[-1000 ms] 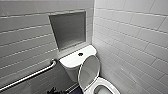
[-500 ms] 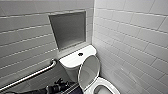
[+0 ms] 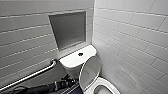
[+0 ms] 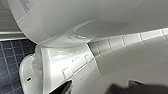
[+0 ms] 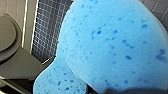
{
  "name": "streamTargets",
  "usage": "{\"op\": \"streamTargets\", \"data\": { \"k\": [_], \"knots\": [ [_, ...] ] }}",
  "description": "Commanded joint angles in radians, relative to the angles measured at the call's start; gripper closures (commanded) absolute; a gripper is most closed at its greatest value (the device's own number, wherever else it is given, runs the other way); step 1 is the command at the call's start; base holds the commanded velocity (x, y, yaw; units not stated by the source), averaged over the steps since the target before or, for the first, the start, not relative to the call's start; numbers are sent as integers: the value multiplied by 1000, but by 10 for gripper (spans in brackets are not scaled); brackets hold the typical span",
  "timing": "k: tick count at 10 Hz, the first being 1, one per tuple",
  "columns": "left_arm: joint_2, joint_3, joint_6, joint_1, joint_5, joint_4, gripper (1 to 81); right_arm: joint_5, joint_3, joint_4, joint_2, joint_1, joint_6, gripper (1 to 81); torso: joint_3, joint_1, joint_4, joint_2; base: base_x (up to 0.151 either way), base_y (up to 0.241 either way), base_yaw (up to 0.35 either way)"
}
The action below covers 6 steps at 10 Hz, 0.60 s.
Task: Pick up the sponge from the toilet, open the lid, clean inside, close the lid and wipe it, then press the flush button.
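toilet [image 3: 75,60] lid [image 3: 89,71] stands raised. left gripper [image 3: 66,78] beside toilet tank, fingers spread, empty. right gripper [image 5: 136,91] clamped on sponge [image 5: 112,45].

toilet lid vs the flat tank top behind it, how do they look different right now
The white oval plastic lid stands tilted up, its greyish concave underside showing; the white rounded-rectangular tank top lies flat. The tank top carries a small round dark flush button in its middle; the lid's shown face is plain. Both are smooth and pale.
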Motion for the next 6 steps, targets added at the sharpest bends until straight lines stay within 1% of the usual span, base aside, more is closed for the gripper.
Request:
{"op": "streamTargets", "data": {
  "k": [1,3,4,6],
  "knots": [
    [10,115,3,-111,49,17,10,-70,11,-27,-31,16,-1,811,0,0,0,0,0,0,0],
    [-6,236,26,-63,147,23,10,-81,-42,-16,-13,26,0,811,0,0,0,0,0,0,0],
    [-31,266,35,-28,169,55,10,-90,-67,-18,3,23,0,811,0,0,0,0,0,0,0],
    [-120,313,37,44,156,92,10,-127,-86,-19,15,29,0,811,0,0,0,0,0,0,0]
  ]
}}
